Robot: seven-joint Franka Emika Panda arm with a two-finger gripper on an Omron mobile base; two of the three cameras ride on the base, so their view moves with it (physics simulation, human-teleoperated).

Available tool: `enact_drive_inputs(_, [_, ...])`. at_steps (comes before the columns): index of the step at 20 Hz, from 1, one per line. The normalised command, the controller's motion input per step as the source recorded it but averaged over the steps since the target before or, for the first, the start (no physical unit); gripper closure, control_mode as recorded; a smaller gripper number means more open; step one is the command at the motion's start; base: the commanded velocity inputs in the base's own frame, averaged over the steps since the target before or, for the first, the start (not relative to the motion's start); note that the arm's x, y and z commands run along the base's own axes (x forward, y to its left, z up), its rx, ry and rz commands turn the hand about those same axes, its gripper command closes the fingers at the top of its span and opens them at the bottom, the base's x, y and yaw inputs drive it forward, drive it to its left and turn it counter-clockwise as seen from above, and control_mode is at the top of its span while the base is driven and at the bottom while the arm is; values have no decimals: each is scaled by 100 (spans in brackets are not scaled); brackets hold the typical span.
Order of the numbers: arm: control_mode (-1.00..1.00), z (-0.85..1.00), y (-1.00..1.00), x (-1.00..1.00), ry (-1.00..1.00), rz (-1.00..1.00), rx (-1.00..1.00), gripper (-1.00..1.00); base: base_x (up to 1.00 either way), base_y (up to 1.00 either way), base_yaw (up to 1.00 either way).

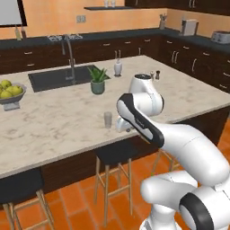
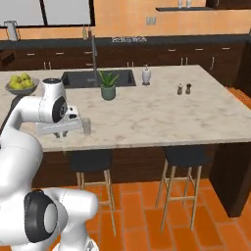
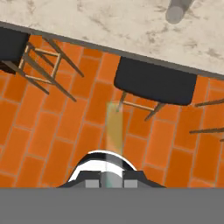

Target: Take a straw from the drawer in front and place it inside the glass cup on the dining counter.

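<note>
Fingers (image 3: 106,180) pinched together on the straw (image 3: 113,127), which runs from them toward twelve o'clock in the hand view, pale and half see-through against the orange tile floor (image 3: 48,131). Past its tip sits a black stool (image 3: 153,83), then the bench (image 3: 109,22) edge; the glass cup (image 3: 177,11) stands on the slab at one o'clock, near that edge. From the right base view, the cup (image 2: 87,126) sits just beside my hand. Behind it the slab lies bare up to a potted plant (image 2: 108,86).
</note>
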Motion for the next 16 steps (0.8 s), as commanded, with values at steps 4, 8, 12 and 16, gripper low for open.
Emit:
enact_drive_inputs(4, [100,0,0,0,0,0,0,100,99,-16,40])
enact_drive_inputs(8, [100,0,0,0,0,0,0,100,91,-24,22])
enact_drive_inputs(12, [100,0,0,0,0,0,0,100,99,-23,16])
enact_drive_inputs(16, [-100,7,-6,9,0,5,1,100,69,-14,12])
